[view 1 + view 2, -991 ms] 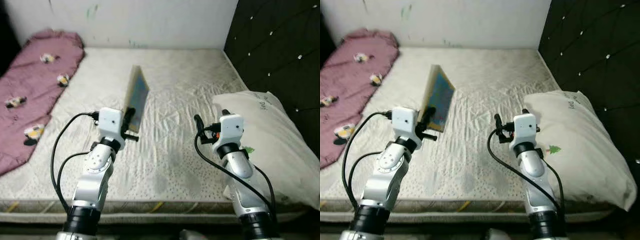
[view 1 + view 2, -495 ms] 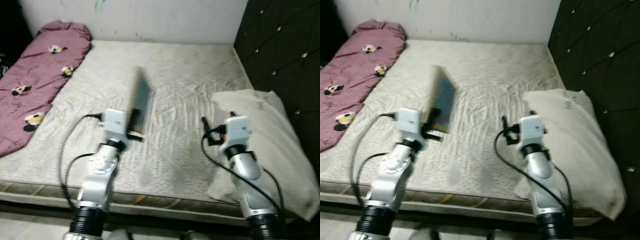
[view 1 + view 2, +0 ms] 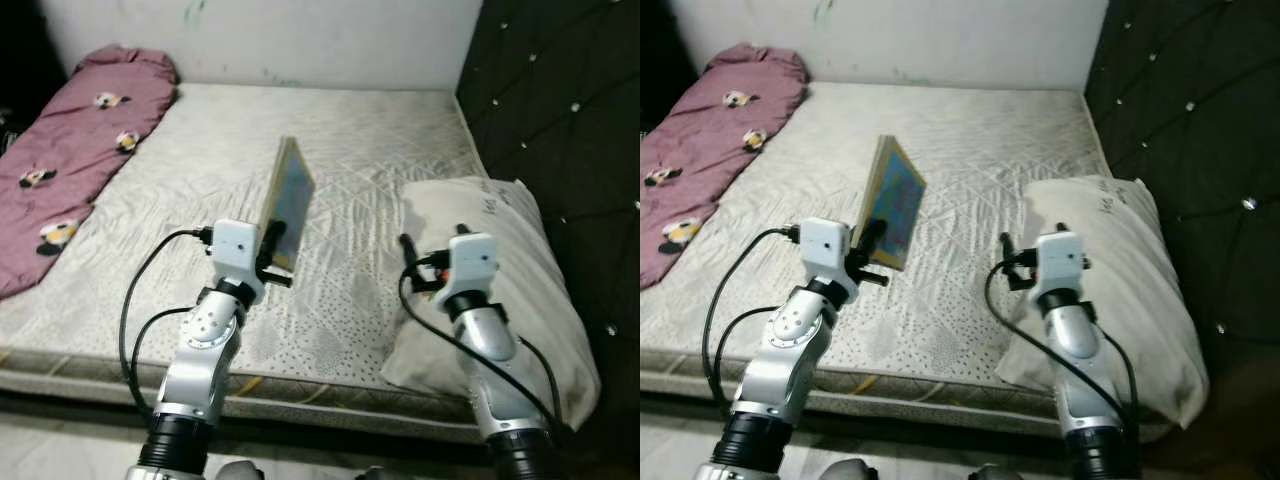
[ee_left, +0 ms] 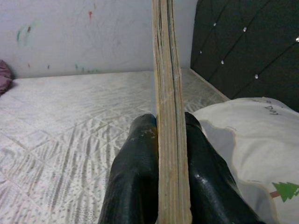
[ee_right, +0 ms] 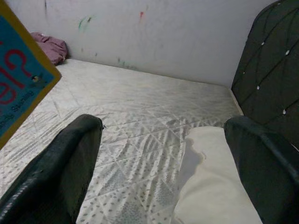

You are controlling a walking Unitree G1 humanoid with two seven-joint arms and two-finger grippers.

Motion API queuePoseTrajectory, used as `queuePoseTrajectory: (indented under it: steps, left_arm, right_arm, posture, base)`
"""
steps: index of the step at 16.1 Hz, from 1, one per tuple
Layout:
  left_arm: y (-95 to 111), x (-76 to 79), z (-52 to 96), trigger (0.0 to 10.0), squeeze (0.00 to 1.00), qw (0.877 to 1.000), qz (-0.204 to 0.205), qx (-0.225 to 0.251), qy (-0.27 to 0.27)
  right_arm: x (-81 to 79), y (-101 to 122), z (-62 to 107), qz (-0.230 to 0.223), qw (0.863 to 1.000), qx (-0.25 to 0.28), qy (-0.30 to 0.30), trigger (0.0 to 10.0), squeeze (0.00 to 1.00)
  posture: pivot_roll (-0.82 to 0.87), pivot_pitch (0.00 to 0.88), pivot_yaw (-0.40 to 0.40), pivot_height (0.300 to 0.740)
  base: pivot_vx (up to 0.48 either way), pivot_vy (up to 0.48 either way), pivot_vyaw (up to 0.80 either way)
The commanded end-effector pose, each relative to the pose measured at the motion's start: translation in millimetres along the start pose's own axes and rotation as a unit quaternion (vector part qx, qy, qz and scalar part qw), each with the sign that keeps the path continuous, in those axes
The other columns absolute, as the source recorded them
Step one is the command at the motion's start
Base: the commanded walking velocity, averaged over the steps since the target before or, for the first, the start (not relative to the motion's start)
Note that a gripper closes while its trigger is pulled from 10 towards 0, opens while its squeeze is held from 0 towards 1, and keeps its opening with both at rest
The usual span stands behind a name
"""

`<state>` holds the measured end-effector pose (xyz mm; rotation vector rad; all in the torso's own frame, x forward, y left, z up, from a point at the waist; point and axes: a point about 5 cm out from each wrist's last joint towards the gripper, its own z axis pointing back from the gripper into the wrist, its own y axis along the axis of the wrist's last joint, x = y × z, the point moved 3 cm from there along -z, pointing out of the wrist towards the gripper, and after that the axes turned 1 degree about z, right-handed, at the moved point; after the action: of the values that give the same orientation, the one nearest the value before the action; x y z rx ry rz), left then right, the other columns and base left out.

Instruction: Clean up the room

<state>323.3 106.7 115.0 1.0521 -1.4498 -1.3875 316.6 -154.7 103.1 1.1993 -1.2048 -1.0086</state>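
Book [image 3: 285, 203] held upright on edge above the mattress [image 3: 380, 160], pinched by the left gripper [image 4: 161, 154] at its lower end. Right gripper [image 5: 161, 163] spread, empty, near the pillow [image 3: 510, 260]. Advice — keep the pinch firm and carry level; tall book may pivot.

Bedroom: bare mattress [image 3: 370, 150], pillow [image 3: 520, 260], tufted headboard [image 3: 560, 100], folded quilt [image 3: 70, 150].
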Motion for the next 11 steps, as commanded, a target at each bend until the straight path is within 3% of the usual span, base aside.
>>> queuePoseTrajectory:
  steps: [1,4,7,8,11]
  left_arm:
    - [13.5,-3.3,-1.5,10.0,0.00,1.000,-0.006,0.025,0.003]
    - [9.9,-12.0,6.0,10.0,0.00,1.000,0.001,0.022,0.015]
    - [-8.0,-30.0,15.2,10.0,0.00,0.994,0.087,-0.017,0.070]
    - [-13.6,-37.2,19.3,10.0,0.00,0.990,0.102,-0.025,0.093]
    - [-15.1,-39.0,22.7,10.0,0.00,0.991,0.074,-0.024,0.106]
  right_arm:
    - [1.4,3.5,-1.6,0.002,1.000,0.004,-0.003,10.0,0.00]
    - [1.8,3.5,-2.1,0.005,1.000,0.005,-0.001,10.0,0.00]
    - [3.8,3.0,-2.0,0.007,1.000,0.004,-0.002,10.0,0.00]
    - [3.8,2.1,-1.8,0.005,1.000,0.001,-0.002,10.0,0.00]
    - [2.6,1.2,-1.9,0.005,1.000,0.000,0.002,10.0,0.00]
  posture:
    - [-0.04,0.000,0.006,0.740]
    - [-0.04,0.000,0.005,0.740]
    - [-0.03,0.000,-0.003,0.740]
    - [-0.03,0.000,-0.007,0.740]
    - [-0.03,0.000,-0.008,0.740]
  base:
    - [0.000,0.000,0.00]
    - [0.000,0.000,0.00]
    - [0.000,0.000,0.00]
    - [0.000,0.000,-0.80]
    - [0.000,0.000,-0.80]
